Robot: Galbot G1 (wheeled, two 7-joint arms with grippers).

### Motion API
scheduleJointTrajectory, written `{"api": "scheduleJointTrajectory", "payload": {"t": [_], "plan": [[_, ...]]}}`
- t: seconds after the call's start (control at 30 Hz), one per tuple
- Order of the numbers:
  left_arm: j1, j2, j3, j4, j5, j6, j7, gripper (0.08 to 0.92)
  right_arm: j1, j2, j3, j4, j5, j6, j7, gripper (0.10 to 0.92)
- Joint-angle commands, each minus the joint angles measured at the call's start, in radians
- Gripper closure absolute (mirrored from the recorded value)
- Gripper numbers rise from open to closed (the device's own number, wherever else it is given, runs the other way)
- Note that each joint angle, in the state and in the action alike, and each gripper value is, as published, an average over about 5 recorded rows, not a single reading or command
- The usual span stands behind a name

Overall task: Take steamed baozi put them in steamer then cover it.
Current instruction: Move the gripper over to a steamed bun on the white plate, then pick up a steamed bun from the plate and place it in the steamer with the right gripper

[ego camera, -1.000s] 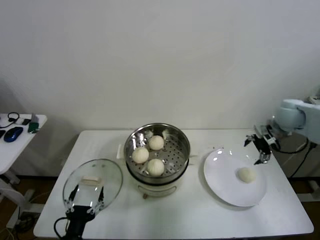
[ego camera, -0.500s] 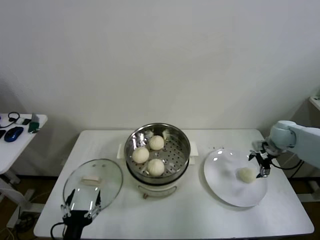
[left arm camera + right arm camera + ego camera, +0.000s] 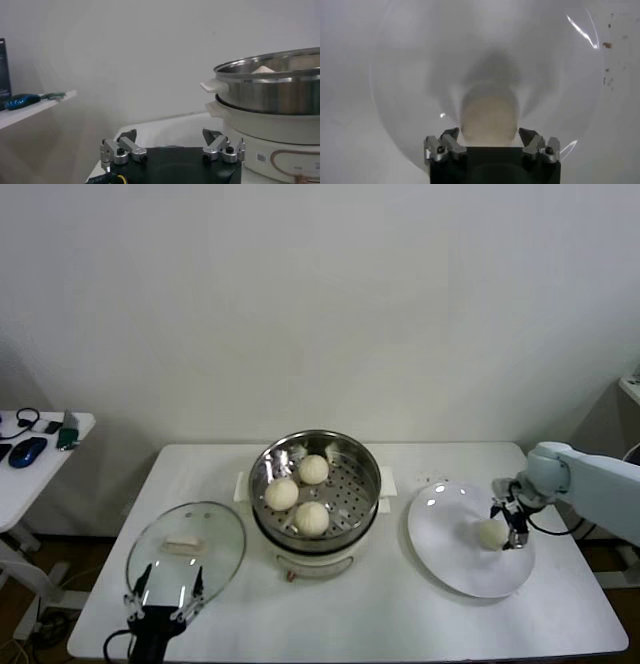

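The steel steamer (image 3: 262, 475) on its white cooker base stands mid-table with three baozi (image 3: 312, 517) inside; it also shows in the left wrist view (image 3: 270, 97). A fourth baozi (image 3: 490, 533) lies on the white plate (image 3: 450, 559) at the right. My right gripper (image 3: 503, 524) is down over this baozi, its open fingers on either side of it; the right wrist view shows the baozi (image 3: 489, 119) between the open fingertips (image 3: 451, 135). The glass cover (image 3: 186, 546) lies on the table at the left. My left gripper (image 3: 164, 591) is open, raised above the table's front left edge.
A side table (image 3: 40, 464) at the far left holds a blue mouse and small items. The white wall is behind the table. The table surface (image 3: 380, 614) in front of the steamer is bare.
My right gripper has moved from above the plate's far right edge down and inward, and now straddles the baozi on the plate. The left arm has barely moved.
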Motion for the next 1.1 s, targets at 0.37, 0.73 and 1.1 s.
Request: {"api": "scheduleJointTrajectory", "payload": {"t": [0.37, 0.73, 1.1], "plan": [[0.002, 0.006, 0.000, -0.009, -0.002, 0.002, 0.000, 0.177, 0.364, -0.020, -0.232, 0.157, 0.206, -0.009, -0.023, 0.330], [-0.007, 0.017, 0.008, -0.021, -0.008, 0.010, 0.004, 0.177, 1.022, 0.181, -0.491, 0.476, 0.700, -0.116, -0.020, 0.330], [-0.011, 0.029, 0.000, -0.026, -0.012, 0.010, 0.005, 0.177, 0.846, 0.414, -0.366, 0.525, 0.755, -0.203, 0.110, 0.332]]}}
